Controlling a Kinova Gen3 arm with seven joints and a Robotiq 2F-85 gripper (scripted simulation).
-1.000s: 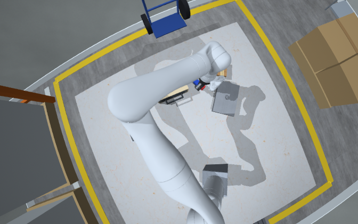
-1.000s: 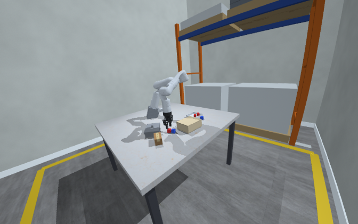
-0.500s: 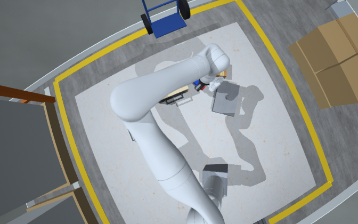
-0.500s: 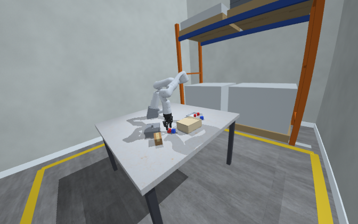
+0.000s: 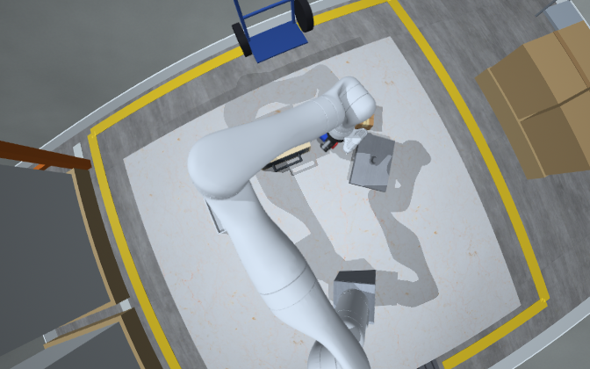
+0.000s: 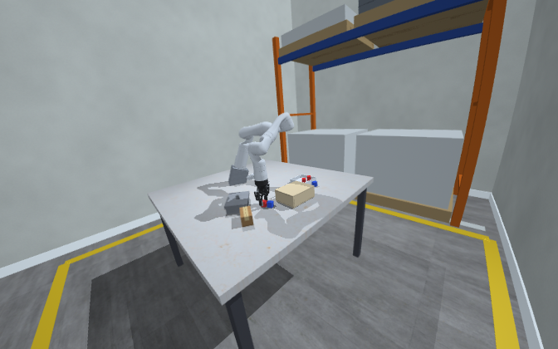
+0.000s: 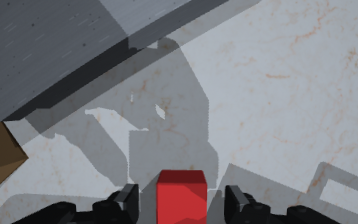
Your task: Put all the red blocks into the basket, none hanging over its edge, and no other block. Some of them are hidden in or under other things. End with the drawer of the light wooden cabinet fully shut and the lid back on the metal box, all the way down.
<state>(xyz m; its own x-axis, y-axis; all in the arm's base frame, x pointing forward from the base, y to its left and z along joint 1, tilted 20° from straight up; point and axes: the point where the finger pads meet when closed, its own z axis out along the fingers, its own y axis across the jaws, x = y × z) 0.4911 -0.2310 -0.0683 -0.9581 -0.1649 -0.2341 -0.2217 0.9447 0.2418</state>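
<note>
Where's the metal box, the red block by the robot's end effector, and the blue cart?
metal box [image 5: 365, 170]: top view, on its lid.
red block [image 7: 181, 200]: wrist view, on its top.
blue cart [image 5: 277, 42]: top view, on its flat plate.

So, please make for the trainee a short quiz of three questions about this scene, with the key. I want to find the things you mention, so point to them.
1. True or false: the lid [image 5: 382, 158] [image 6: 238, 197] is on the metal box [image 6: 232, 209].
2. Which colour is the block [image 7: 181, 200] between the fingers of the gripper [image 6: 261, 203] [image 7: 181, 200] in the wrist view?
3. Fill in: in the exterior view, the block touching or nearly touching that one is ____.

Key: 1 true; 2 red; 3 blue.
</note>
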